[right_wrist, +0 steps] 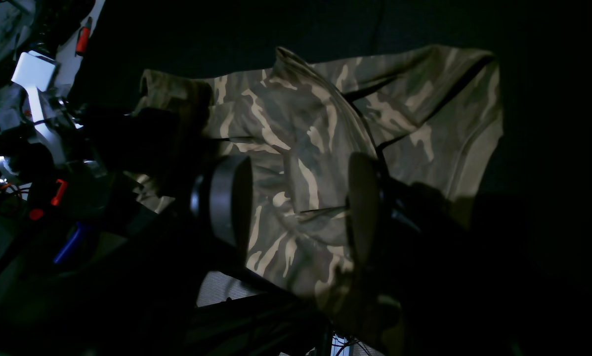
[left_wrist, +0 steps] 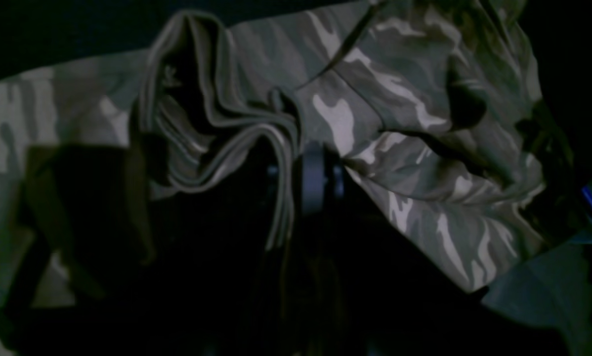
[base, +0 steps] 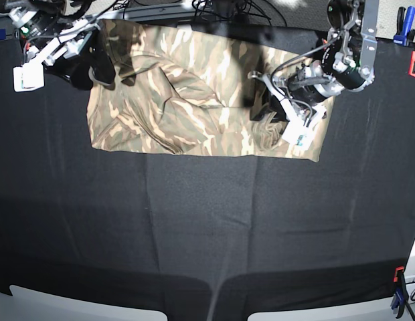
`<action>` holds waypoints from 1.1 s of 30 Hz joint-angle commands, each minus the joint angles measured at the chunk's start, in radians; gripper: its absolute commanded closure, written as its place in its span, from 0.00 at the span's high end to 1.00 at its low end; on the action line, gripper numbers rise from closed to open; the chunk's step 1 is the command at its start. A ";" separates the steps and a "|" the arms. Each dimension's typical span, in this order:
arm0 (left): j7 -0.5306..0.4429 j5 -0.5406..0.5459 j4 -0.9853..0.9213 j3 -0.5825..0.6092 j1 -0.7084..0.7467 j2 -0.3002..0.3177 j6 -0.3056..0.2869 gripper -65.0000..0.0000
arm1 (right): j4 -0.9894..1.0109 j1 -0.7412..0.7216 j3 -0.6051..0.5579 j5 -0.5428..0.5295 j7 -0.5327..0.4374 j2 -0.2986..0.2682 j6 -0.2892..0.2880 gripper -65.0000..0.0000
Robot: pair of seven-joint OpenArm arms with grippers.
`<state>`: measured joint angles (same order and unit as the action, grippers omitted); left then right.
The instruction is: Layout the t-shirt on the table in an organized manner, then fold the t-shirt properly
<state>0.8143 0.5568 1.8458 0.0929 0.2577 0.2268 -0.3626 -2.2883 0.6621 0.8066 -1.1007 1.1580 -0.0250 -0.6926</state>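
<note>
Black cloth covered the near worktop (base: 207,227), bare of anything; the shirt (base: 194,100) lay well back, along the far edge, spread sideways but rumpled. Ridges crossed its middle and its left part was heaped rather than flat.

On the scene's right, the left gripper (base: 278,100) sat well above the shirt's right end. Its jaws were nearly shut, and in the left wrist view the ribbed collar (left_wrist: 217,128) bunched right at the fingertips, with folds drawn toward them. That looked like a pinch on the cloth by the collar, probably held so that end could be tugged outward to take up slack.

On the scene's left, the right gripper (base: 100,63) hung over the shirt's far-left corner. Its jaws stood partly open, the two pads (right_wrist: 227,198) apart with camouflage cloth showing between and below them. Nothing was caught in them; neither pad touched the cloth. The pose suited a reach for that heaped corner, so both ends could be drawn apart.

By my reading the laying-out was only partly done and folding had not begun. Orange and blue clamps (base: 403,30) at the far-right edge held the black cover taut, so a pull on the shirt should not drag it.
</note>
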 commanded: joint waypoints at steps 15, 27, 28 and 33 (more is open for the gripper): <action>-0.031 0.047 0.018 0.001 -0.008 0.000 -0.007 0.00 | -0.019 0.003 0.004 -0.029 -0.021 -0.006 -0.006 0.47; -0.023 0.158 0.018 0.001 -0.008 0.000 -0.097 0.12 | -0.019 0.003 0.004 -0.029 -0.024 -0.006 -0.006 0.47; -0.015 0.159 0.018 0.001 -0.008 0.001 -0.104 0.17 | -0.019 0.003 0.004 -0.029 -0.027 -0.006 -0.006 0.47; -0.001 0.160 0.018 0.001 -0.008 0.001 -0.110 0.51 | -0.019 0.003 0.004 -0.029 -0.026 -0.006 -0.006 0.47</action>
<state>0.8371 0.6994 1.8458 0.0929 0.2573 0.2268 -0.4614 -2.2883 0.6621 0.8066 -1.1011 1.1572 -0.0250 -0.6926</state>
